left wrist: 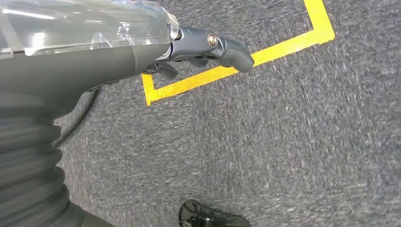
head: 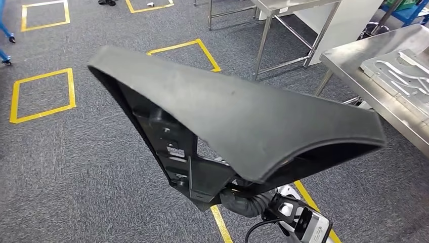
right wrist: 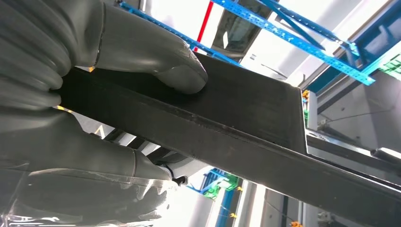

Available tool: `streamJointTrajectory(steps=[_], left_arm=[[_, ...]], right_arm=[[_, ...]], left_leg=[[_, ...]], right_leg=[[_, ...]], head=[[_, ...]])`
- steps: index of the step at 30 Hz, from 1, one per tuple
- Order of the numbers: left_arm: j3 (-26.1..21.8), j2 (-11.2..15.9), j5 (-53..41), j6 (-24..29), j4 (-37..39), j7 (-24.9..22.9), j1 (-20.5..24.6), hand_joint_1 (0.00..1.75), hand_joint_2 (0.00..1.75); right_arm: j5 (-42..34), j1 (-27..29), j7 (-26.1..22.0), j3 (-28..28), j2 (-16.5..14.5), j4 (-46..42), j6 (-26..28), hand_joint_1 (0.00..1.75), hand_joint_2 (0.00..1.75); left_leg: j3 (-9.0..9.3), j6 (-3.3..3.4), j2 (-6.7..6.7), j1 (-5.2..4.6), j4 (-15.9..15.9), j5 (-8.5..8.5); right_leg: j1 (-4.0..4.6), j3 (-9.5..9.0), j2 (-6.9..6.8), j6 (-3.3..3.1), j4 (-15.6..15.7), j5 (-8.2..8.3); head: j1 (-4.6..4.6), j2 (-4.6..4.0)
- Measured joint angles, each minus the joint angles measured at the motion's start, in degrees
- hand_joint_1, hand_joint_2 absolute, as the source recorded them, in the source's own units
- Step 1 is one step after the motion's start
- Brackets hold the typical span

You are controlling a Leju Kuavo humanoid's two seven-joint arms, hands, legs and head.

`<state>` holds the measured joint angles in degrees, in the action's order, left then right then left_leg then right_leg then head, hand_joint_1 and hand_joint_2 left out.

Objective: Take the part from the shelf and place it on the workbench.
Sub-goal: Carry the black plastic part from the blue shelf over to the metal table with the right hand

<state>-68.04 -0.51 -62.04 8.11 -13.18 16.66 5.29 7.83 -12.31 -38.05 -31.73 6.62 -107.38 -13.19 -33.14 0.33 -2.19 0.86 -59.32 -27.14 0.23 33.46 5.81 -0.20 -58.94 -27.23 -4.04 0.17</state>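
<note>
The part, a large dark moulded panel, is held up in front of the body by the right hand. In the right wrist view, the thick thumb is pressed on one face of the panel's edge and the other fingers are wrapped under it, so the grip is closed on the part. In the head view the panel's long axis runs from upper left to right, its right end pointing towards the steel worktop. That worktop stands to the right and ahead, apart from the part; a pale shaped tray lies on it.

The left hand hangs over grey carpet beside a yellow taped line. Nothing is held in it; how far closed its fingers are cannot be told.

Judgement: carrying stage, placement not yet done. The next move turns on bringing the part rightward over the worktop, the right arm being the nearer.
</note>
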Motion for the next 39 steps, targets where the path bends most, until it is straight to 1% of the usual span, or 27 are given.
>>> streamJointTrajectory(steps=[2,4,5,6,7,8,9,11,13,15,16,17,19,21,22,23,24,25,27,29,31,32,34,36,37,38,39], left_arm=[[0.0,-0.1,0.0,0.0,0.0,0.1,0.1,0.00,1.75],[0.0,-0.1,0.1,0.2,0.0,0.2,0.0,0.00,1.75],[0.0,-0.1,0.2,0.3,0.0,0.3,-0.1,0.00,1.75],[0.0,0.0,0.2,0.3,0.0,0.3,-0.2,0.00,1.75],[-0.1,0.0,0.3,0.4,0.0,0.3,-0.2,0.00,1.75],[-0.1,0.1,0.3,0.4,0.0,0.3,-0.1,0.00,1.75],[-0.1,0.1,0.4,0.5,0.0,0.4,-0.1,0.00,1.75],[-0.2,0.1,0.7,0.5,0.0,0.4,0.0,0.00,1.75],[-0.4,0.2,1.1,0.5,0.0,0.6,0.0,0.00,1.75],[-0.6,0.3,1.5,0.5,0.0,0.9,0.1,0.00,1.75],[-0.7,0.5,1.6,0.5,0.0,1.1,0.2,0.00,1.75],[-0.9,0.6,1.7,0.5,0.0,1.2,0.3,0.00,1.75],[-1.2,1.1,2.0,0.5,-0.1,1.2,0.3,0.00,1.75],[-1.5,1.7,2.3,0.6,-0.1,1.0,0.0,0.00,1.75],[-1.6,2.0,2.4,0.7,-0.1,0.9,-0.1,0.00,1.75],[-1.8,2.3,2.6,0.7,-0.1,0.9,-0.1,0.00,1.75],[-1.9,2.6,2.7,0.8,-0.1,0.9,-0.1,0.00,1.75],[-2.0,2.8,2.8,0.8,-0.1,0.9,0.0,0.00,1.75],[-2.4,3.0,2.9,0.9,-0.2,0.9,0.1,0.00,1.75],[-2.6,3.1,3.0,0.9,-0.2,0.8,0.1,0.00,1.75],[-2.8,3.1,3.0,0.9,-0.2,0.8,0.1,0.00,1.75],[-2.8,3.2,3.1,0.9,-0.2,0.8,0.2,0.00,1.75],[-2.8,3.3,3.2,0.9,-0.3,0.9,0.3,0.00,1.75],[-2.9,3.3,3.3,0.9,-0.3,0.8,0.2,0.00,1.75],[-3.0,3.3,3.3,0.8,-0.3,0.8,0.1,0.00,1.75],[-3.0,3.3,3.3,0.7,-0.3,0.8,0.0,0.00,1.75],[-3.1,3.3,3.3,0.7,-0.3,0.7,-0.1,0.00,1.75]], right_arm=[[0.0,0.0,-0.2,0.0,0.0,0.2,0.0,1.75,1.75],[0.0,0.0,-0.6,0.0,0.0,0.3,0.1,1.75,1.75],[0.1,0.1,-0.7,0.0,0.0,0.4,0.1,1.75,1.75],[0.1,0.2,-0.8,0.0,0.0,0.5,0.1,1.75,1.75],[0.1,0.4,-0.8,0.0,0.0,0.7,0.2,1.75,1.75],[0.1,0.5,-0.8,0.0,0.0,0.7,0.2,1.75,1.75],[0.2,0.6,-0.8,0.0,0.0,0.8,0.3,1.75,1.75],[0.3,0.7,-0.8,0.0,0.0,0.8,0.6,1.75,1.75],[0.5,0.8,-0.8,0.1,0.0,0.8,0.9,1.75,1.75],[0.9,1.2,-0.8,0.3,0.0,0.7,1.1,1.75,1.75],[1.1,1.5,-0.8,0.4,0.0,0.7,1.2,1.75,1.75],[1.1,1.7,-0.8,0.6,-0.1,0.6,1.2,1.75,1.75],[1.2,1.9,-0.8,0.7,-0.2,0.6,1.1,1.75,1.75],[1.1,1.9,-0.9,0.8,-0.4,0.8,0.8,1.75,1.75],[1.1,2.0,-0.9,0.8,-0.4,0.9,0.7,1.75,1.75],[1.0,2.0,-0.9,0.8,-0.4,1.0,0.6,1.75,1.75],[1.0,1.9,-0.9,0.9,-0.4,1.1,0.6,1.75,1.75],[0.9,1.9,-0.9,0.9,-0.4,1.2,0.5,1.75,1.75],[0.9,1.8,-0.9,0.9,-0.4,1.3,0.3,1.75,1.75],[0.8,1.7,-0.9,0.9,-0.5,1.3,0.3,1.75,1.75],[0.8,1.7,-0.9,1.0,-0.5,1.4,0.3,1.75,1.75],[0.8,1.8,-0.9,1.0,-0.5,1.4,0.3,1.75,1.75],[0.7,1.5,-1.0,1.1,-0.5,1.4,0.2,1.75,1.75],[0.5,1.3,-1.0,1.2,-0.5,1.6,0.2,1.75,1.75],[0.4,1.3,-1.0,1.3,-0.5,1.8,0.1,1.75,1.75],[0.3,1.4,-1.0,1.3,-0.4,1.9,0.1,1.75,1.75],[0.2,1.4,-1.0,1.3,-0.4,2.0,0.0,1.75,1.75]], left_leg=[[0.11,0.63,1.00,0.10,0.3,0.11],[0.14,1.04,2.08,0.02,0.3,0.00],[0.13,1.15,2.68,-0.08,0.3,-0.08],[0.15,1.22,3.27,-0.15,0.3,-0.18],[0.21,1.24,3.85,-0.22,0.3,-0.27],[0.36,1.24,4.39,-0.28,0.3,-0.40],[0.59,1.20,4.92,-0.34,0.3,-0.56],[1.14,0.97,5.89,-0.49,0.4,-0.89],[1.46,0.54,6.85,-0.57,0.7,-1.09],[1.84,0.02,7.89,-0.66,1.0,-1.24],[2.01,-0.25,7.68,-0.67,0.8,-1.54],[1.81,-0.47,6.84,-0.64,-0.1,-2.24],[-0.49,-0.76,4.09,-0.48,-5.4,-5.15],[-4.56,-0.99,2.79,-0.41,-13.1,-8.21],[-5.98,-1.12,2.67,-0.36,-15.3,-8.46],[-6.47,-1.24,2.64,-0.30,-15.5,-7.58],[-5.76,-1.34,2.57,-0.18,-13.3,-5.60],[-4.21,-1.48,2.17,0.00,-9.4,-3.07],[-1.25,-1.54,0.18,0.36,-2.6,-0.32],[-0.37,-1.12,-1.03,0.35,-0.6,-0.34],[-0.34,-0.40,-0.39,0.13,-0.5,-0.24],[-0.28,-0.02,0.04,0.14,-0.4,-0.17],[-0.16,0.65,1.00,0.31,0.0,-0.02],[-0.10,0.99,2.07,0.23,0.0,-0.07],[-0.10,1.08,2.69,0.16,0.0,-0.14],[-0.06,1.11,3.30,0.08,0.0,-0.23],[0.03,1.12,3.91,-0.01,0.0,-0.34]], right_leg=[[0.02,1.17,-1.91,0.55,-2.5,-1.57],[-0.09,4.52,-4.50,1.09,-9.1,-4.86],[-0.25,6.52,-5.08,1.27,-12.9,-6.29],[-0.37,8.01,-5.37,1.37,-15.6,-6.95],[-0.45,8.59,-5.50,1.38,-16.4,-6.56],[-0.46,7.95,-5.65,1.28,-14.8,-5.12],[-0.38,6.23,-5.99,1.01,-11.2,-3.00],[0.32,2.13,-8.36,0.12,-3.2,0.11],[1.12,0.50,-9.94,-0.65,0.3,0.67],[1.25,0.44,-8.91,-1.05,0.8,0.79],[1.06,0.14,-8.31,-1.20,1.2,0.98],[0.80,-0.22,-7.73,-1.39,1.8,1.18],[0.34,-0.79,-6.58,-1.69,2.4,1.45],[0.23,-0.84,-5.14,-1.85,2.3,1.36],[0.20,-0.87,-4.37,-1.86,2.2,1.28],[0.15,-0.93,-3.59,-1.78,2.0,1.17],[0.05,-1.02,-2.86,-1.64,1.8,0.98],[-0.08,-1.12,-2.18,-1.42,1.5,0.71],[-0.19,-0.91,-0.97,-0.80,0.5,0.07],[-0.23,-0.37,-0.08,-0.24,-0.2,-0.21],[-0.38,-0.09,0.58,0.23,-0.2,-0.14],[-0.41,-0.01,0.34,0.46,-0.3,-0.30],[-0.39,1.22,-1.96,1.07,-2.9,-1.88],[-0.52,4.61,-4.73,1.60,-9.6,-5.02],[-0.63,6.55,-5.27,1.76,-13.1,-6.25],[-0.66,7.91,-5.51,1.80,-15.4,-6.60],[-0.61,8.23,-5.63,1.69,-15.6,-5.85]], head=[[0.01,0.00],[0.01,0.00],[0.01,0.00],[0.01,0.00],[0.02,0.00],[0.02,0.00],[0.02,0.00],[0.02,0.00],[0.01,0.00],[0.01,0.00],[0.01,0.00],[0.01,0.00],[0.00,0.00],[-0.01,0.00],[-0.01,0.00],[-0.01,0.00],[-0.01,0.00],[-0.01,0.00],[0.00,0.00],[0.01,0.00],[0.00,0.00],[0.01,0.00],[0.02,0.00],[0.04,0.00],[0.04,0.00],[0.04,0.00],[0.04,0.00]])
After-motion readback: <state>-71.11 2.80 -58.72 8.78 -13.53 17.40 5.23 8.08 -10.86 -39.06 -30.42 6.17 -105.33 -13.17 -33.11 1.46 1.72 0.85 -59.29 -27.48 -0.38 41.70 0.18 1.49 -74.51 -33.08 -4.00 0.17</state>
